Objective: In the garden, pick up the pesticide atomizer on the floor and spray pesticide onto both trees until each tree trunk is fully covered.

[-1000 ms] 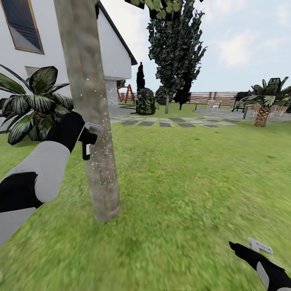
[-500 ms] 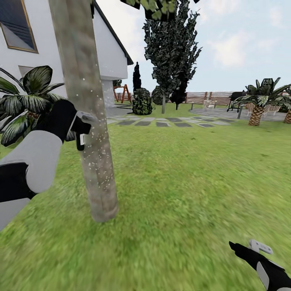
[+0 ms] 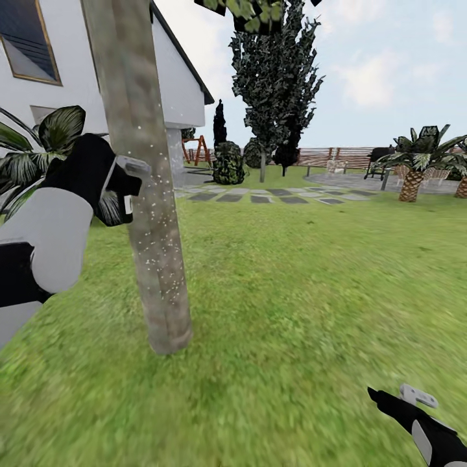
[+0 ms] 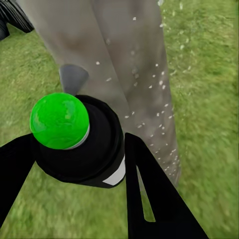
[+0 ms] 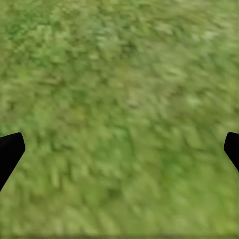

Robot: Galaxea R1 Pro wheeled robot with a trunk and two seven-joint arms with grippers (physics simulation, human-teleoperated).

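White droplets speckle the tree trunk (image 3: 152,214); the left end effector (image 4: 79,164) clamps the pesticide atomizer (image 4: 79,142) beside it. Sweep slowly, nozzle trunkward. Right end effector (image 3: 405,399) hangs spread, empty.

Rough, mottled grey-brown bark on the tree trunk (image 3: 146,194), flecked with white specks. Matt black plastic on the pesticide atomizer (image 4: 82,149), topped by a glossy green cap. Smooth matt black on left claw (image 4: 74,199). Soft, blurred grass on the lawn (image 5: 119,114).
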